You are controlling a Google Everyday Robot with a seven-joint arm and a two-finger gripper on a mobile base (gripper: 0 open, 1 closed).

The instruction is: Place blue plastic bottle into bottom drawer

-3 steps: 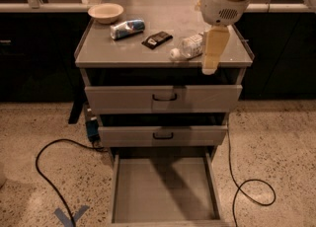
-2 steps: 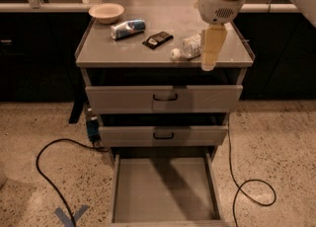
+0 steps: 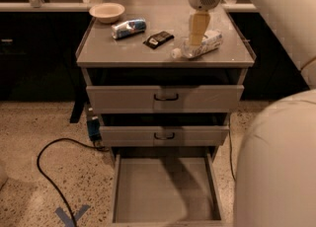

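The blue plastic bottle [image 3: 210, 42] lies on its side on the right part of the grey cabinet top [image 3: 123, 53], with its white cap pointing front-left. My gripper [image 3: 196, 41] hangs at a slant from the white arm and sits right over the bottle's middle, at or just above it. The bottom drawer [image 3: 163, 191] is pulled out wide at floor level, and its flat grey floor holds nothing. The two upper drawers are shut.
A blue-and-silver can [image 3: 128, 27], a flat black packet [image 3: 158, 39] and a pale bowl [image 3: 107, 11] lie on the cabinet's left half. A black cable [image 3: 49, 171] and blue tape [image 3: 71, 215] are on the speckled floor to the left. A large white arm body [image 3: 276, 171] fills the lower right.
My gripper has moved from the cabinet's front right edge, beside the bottle, back and left until it is over the bottle. The bottle has not moved. The white arm body now fills the lower right.
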